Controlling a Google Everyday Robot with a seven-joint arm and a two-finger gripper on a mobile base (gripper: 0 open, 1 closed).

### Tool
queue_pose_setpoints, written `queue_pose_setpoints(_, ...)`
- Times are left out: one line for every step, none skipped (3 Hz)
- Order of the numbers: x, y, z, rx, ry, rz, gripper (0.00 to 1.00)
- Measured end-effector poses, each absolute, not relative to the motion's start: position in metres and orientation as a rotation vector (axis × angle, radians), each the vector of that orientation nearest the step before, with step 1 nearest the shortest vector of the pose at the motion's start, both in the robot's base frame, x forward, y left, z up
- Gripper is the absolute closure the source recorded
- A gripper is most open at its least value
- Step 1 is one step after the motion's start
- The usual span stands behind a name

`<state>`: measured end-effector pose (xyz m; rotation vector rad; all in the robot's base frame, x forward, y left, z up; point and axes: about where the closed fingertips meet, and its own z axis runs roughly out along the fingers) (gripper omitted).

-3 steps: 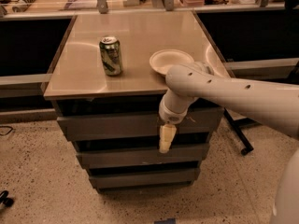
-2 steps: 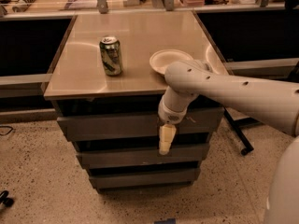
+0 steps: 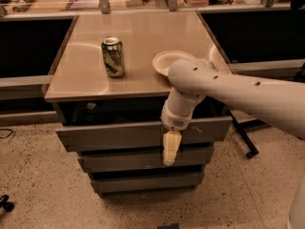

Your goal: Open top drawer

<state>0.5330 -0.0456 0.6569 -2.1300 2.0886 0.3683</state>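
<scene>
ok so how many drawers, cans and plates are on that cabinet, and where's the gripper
drawers: 3 (top drawer, middle drawer, bottom drawer)
cans: 1 (green can on the cabinet top)
plates: 1 (pale plate on the cabinet top)
total: 5
The gripper points down in front of the top drawer's lower edge and the middle drawer.

the top drawer (image 3: 114, 135) has a dull grey front with pale scratches, the table top (image 3: 152, 30) is smooth and a bit shiny, the can (image 3: 113, 56) looks like shiny metal, and the gripper (image 3: 170, 162), smooth pale plastic, hangs by that drawer's lower edge.
</scene>
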Motion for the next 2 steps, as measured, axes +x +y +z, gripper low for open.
queue_pose_setpoints(0.51,-0.047,0.671,-2.159,2.101,0.402,0.0)
queue_pose_setpoints(0.487,-0.049,0.675,-2.196,2.131,0.478,0.0)
